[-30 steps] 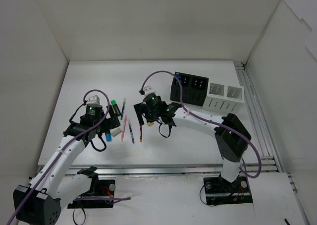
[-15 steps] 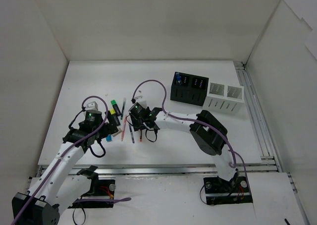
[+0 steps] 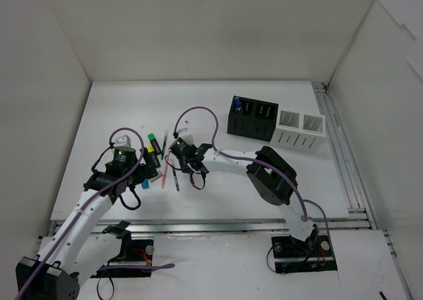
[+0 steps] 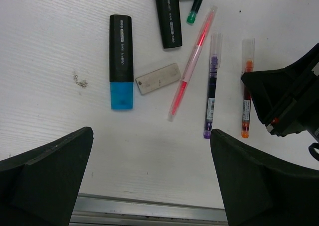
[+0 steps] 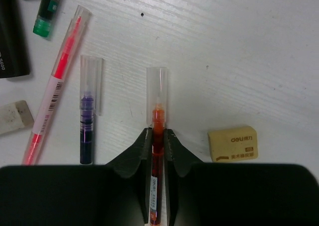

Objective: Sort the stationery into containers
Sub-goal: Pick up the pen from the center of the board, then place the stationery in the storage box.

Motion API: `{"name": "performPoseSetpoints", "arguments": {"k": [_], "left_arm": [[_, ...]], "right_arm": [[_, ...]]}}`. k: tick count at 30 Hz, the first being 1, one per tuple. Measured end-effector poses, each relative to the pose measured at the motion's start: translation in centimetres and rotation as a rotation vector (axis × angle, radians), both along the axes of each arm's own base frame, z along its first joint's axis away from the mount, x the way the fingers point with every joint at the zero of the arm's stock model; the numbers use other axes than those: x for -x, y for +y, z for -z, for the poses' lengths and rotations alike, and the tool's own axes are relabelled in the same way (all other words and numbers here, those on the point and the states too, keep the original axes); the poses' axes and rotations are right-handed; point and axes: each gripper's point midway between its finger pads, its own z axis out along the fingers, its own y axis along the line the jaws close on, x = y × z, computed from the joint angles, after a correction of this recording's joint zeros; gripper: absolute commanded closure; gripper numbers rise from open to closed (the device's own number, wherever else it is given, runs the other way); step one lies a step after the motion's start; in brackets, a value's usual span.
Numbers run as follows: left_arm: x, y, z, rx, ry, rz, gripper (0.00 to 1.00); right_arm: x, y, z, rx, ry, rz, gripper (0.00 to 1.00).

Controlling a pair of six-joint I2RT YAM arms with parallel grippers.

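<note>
Orange pen pinched in the right gripper on the white counter.
The jaws are closed tight on its barrel. The pen lies between a purple pen and a beige eraser. The left gripper hangs spread wide above a blue highlighter, holding nothing. The black organizer and white organizer stand well apart from the pens.

table: white, bare patch | walls: white panels | rail: metal, along right edge
</note>
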Motion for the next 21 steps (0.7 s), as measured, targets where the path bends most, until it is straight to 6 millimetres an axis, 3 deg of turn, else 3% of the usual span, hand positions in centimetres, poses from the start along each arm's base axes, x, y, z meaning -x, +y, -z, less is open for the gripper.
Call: {"name": "performPoseSetpoints", "arguments": {"k": [3,5,8,11,16,19,21], "left_arm": [[0.0,-0.2,0.0,0.007,0.001,0.013,0.01],[0.0,-0.5,0.0,0.015,0.000,0.028,0.01],[-0.1,-0.9,0.2,0.019,0.011,0.046,0.00],[-0.1,-1.3,0.6,0.013,0.030,0.073,0.00],[-0.9,-2.5,0.4,0.018,0.040,0.130,0.00],[-1.8,-3.7,0.1,0.028,0.039,0.172,0.00],[-2.2,-4.4,0.1,0.031,0.041,0.198,0.00]], "right_arm": [[-0.2,-0.1,-0.6,0.019,-0.025,-0.039,1.00],[-0.6,0.0,-2.1,0.003,-0.070,-0.077,1.00],[-1.0,-0.2,-6.5,-0.081,-0.171,-0.131,1.00],[-2.2,-1.7,-12.5,-0.209,-0.297,-0.154,1.00],[-7.9,-7.8,-22.0,-0.280,-0.593,-0.097,1.00],[-10.6,-11.5,-24.7,-0.233,-0.723,-0.062,1.00],[-12.0,-14.0,-25.2,-0.191,-0.774,-0.038,1.00]]}}
